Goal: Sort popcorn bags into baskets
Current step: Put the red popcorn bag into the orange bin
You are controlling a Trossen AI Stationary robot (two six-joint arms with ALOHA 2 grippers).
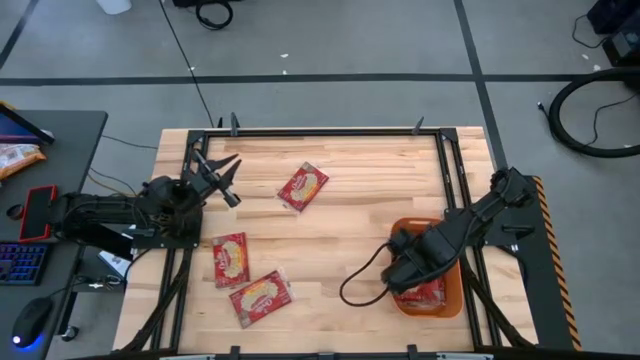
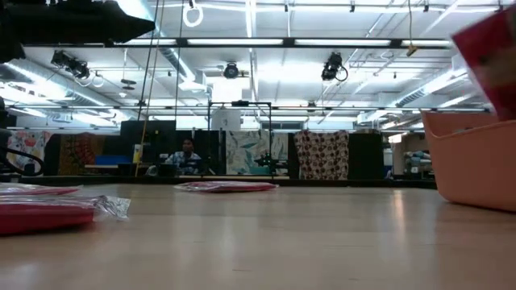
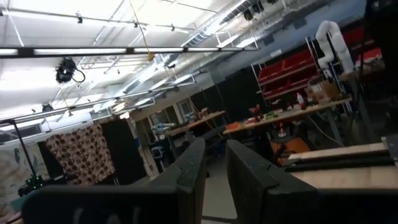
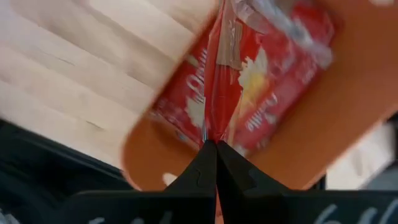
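Note:
My right gripper (image 4: 211,150) points down over the orange basket (image 1: 452,300) at the table's near right and is shut on a red popcorn bag (image 4: 231,81). That bag hangs above the basket's rim (image 2: 472,129) in the low view, as a red packet (image 2: 492,48). Another red bag (image 1: 428,293) lies inside the basket. Three popcorn bags lie flat on the wood: one far of centre (image 1: 303,186) and two near left (image 1: 230,258) (image 1: 261,297). My left gripper (image 1: 222,175) waits at the table's left edge, open, tilted up, holding nothing. My right gripper pinches the popcorn bag's upper edge (image 4: 211,134) between its two fingertips, coming from above and pointing down. The bag hangs below the fingers, seen edge-on, lifted clear over the basket's floor (image 4: 348,93).
A black frame (image 1: 330,131) runs along the table's edges. A black cable (image 1: 355,290) loops from the right arm onto the wood beside the basket. Bare wood lies between the middle bag and the basket. A keyboard and mouse sit on a desk (image 1: 60,130) off the left edge.

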